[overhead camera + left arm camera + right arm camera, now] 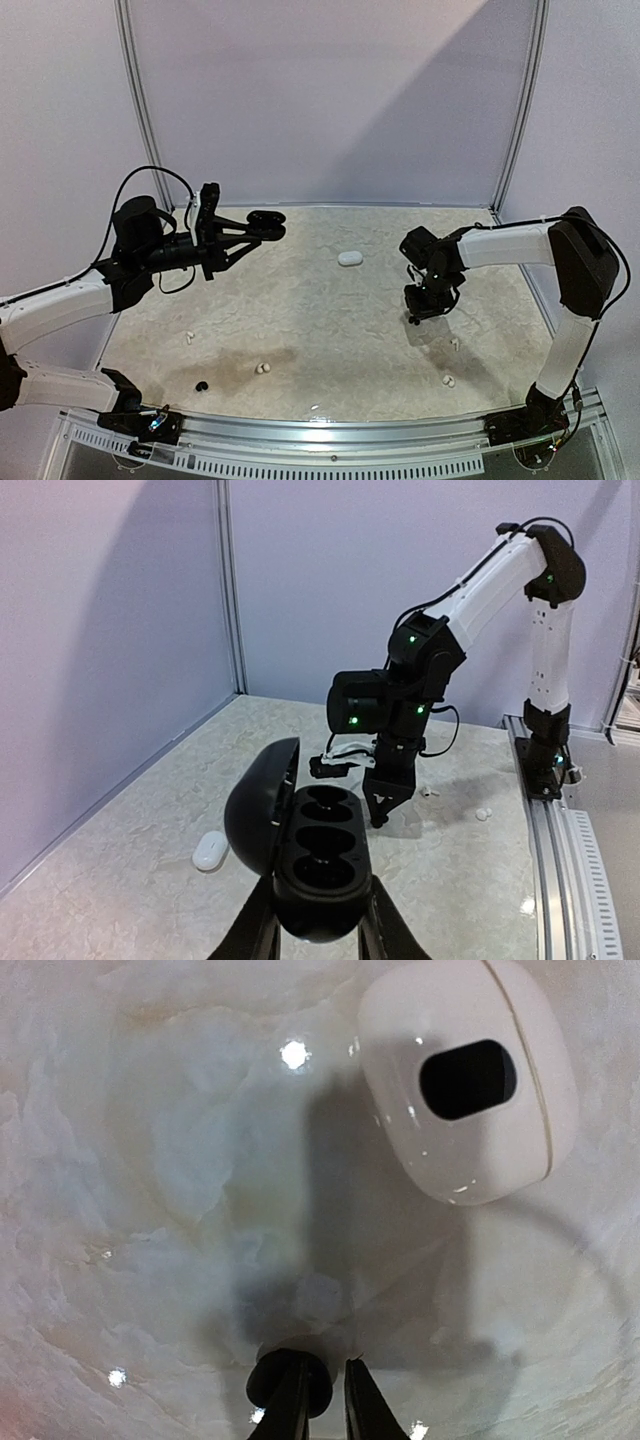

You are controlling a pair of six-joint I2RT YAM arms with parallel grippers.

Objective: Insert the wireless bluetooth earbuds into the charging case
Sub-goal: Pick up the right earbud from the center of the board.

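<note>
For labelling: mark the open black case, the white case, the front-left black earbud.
open black case (pixel 320 915), left wrist view, front wall of base.
white case (pixel 350 258), top external view, its centre.
front-left black earbud (pixel 201 386), top external view, its centre.

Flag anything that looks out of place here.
White earbuds and a black earbud lie scattered loose on the table. The open black charging case, held up by the left end effector, has empty wells.
</note>
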